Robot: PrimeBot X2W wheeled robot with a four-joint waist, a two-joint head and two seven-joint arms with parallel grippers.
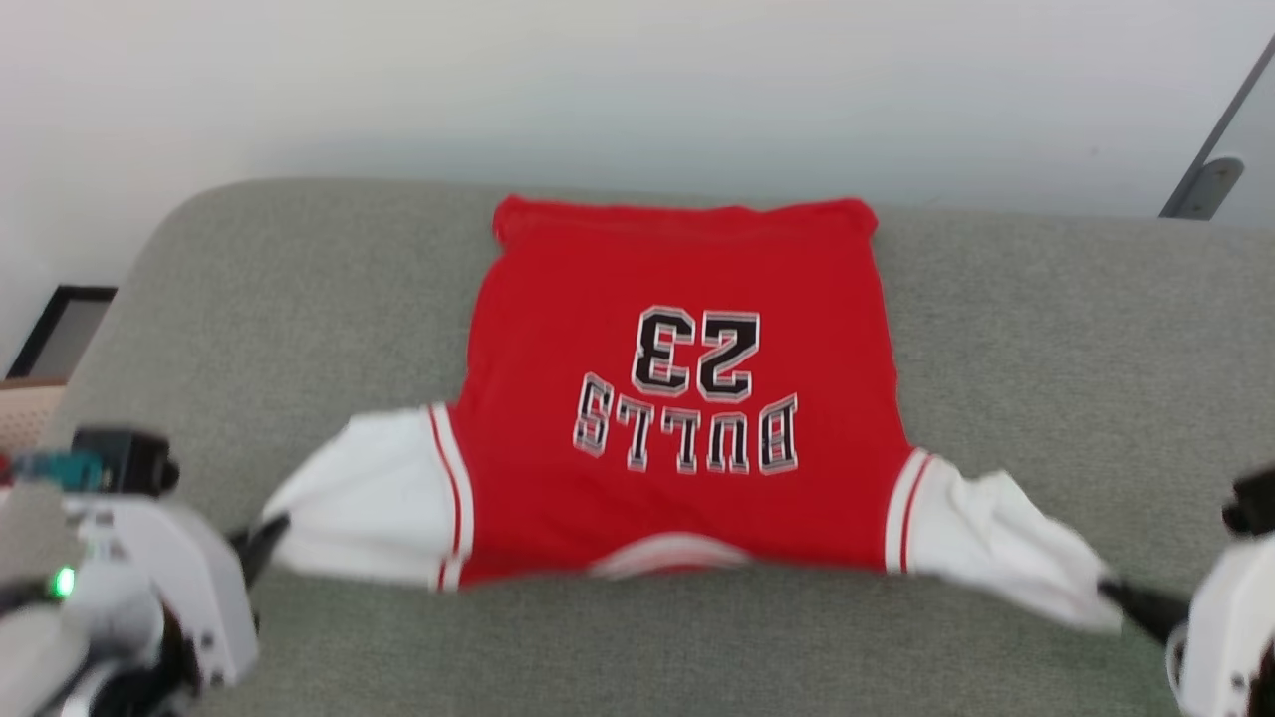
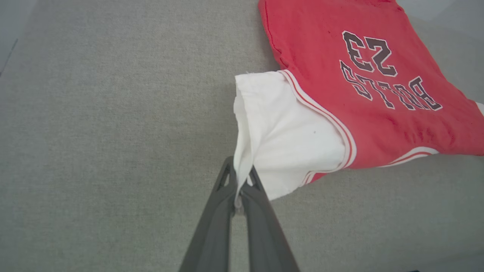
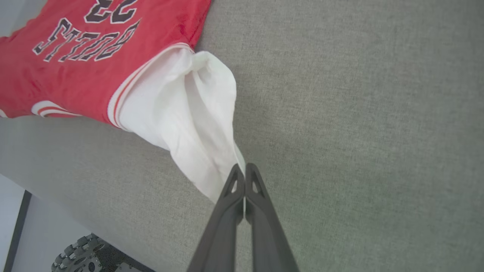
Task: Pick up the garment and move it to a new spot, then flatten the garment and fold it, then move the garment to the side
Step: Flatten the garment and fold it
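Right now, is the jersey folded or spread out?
Spread out: the garment lies flat, lettering showing, both white sleeves held outward by the left gripper and right gripper.

A grey fabric couch (image 1: 1046, 329) sits before a pale wall (image 1: 637, 90), dark frame (image 1: 60, 329) beside.

Bare grey cushion (image 1: 1046, 329) lies open on both sides of the garment (image 1: 677, 398); wall (image 1: 598, 80) behind.

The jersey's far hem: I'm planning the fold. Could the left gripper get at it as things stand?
Probably not yet: the left gripper is shut on a white sleeve of the jersey and must let go first. Nothing lies over the far hem.
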